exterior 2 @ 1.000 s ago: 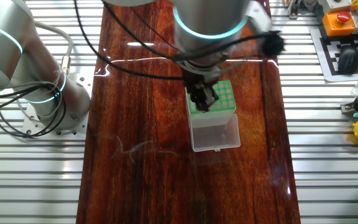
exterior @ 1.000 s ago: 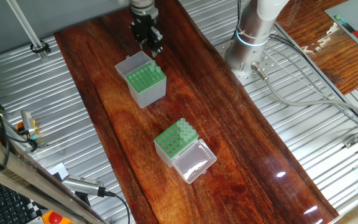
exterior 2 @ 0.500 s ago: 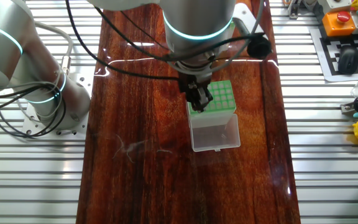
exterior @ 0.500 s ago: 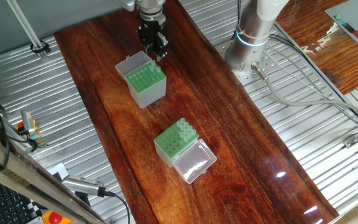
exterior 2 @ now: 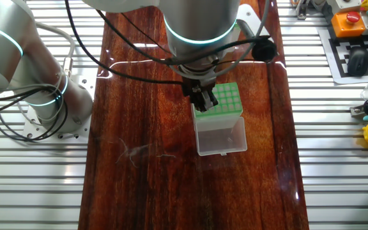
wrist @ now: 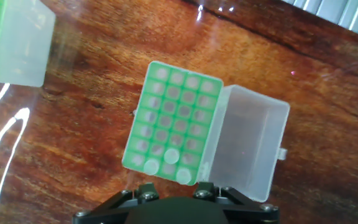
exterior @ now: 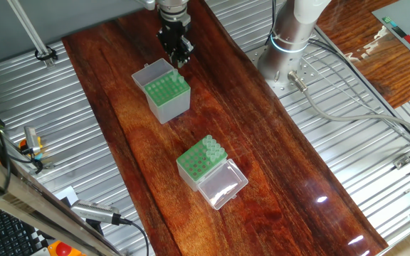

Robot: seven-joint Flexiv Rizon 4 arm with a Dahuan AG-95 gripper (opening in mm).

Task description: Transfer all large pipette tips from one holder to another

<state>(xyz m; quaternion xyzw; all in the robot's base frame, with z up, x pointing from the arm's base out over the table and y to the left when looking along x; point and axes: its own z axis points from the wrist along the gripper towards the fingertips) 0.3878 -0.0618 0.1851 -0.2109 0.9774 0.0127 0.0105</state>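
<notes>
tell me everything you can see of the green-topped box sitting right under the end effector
The box has a bright green top plate with a grid of round holes over pale translucent plastic walls. Most holes look empty; a few pale tips stand at one end. A clear hinged lid hangs open on one long side. It stands upright on the dark wooden table, with the end effector above its edge.

Dark glossy wooden table (exterior: 262, 142), taller grey-sided tip holder (exterior: 201, 168) and shorter clear-lidded box (exterior: 165, 92) standing well apart
</notes>
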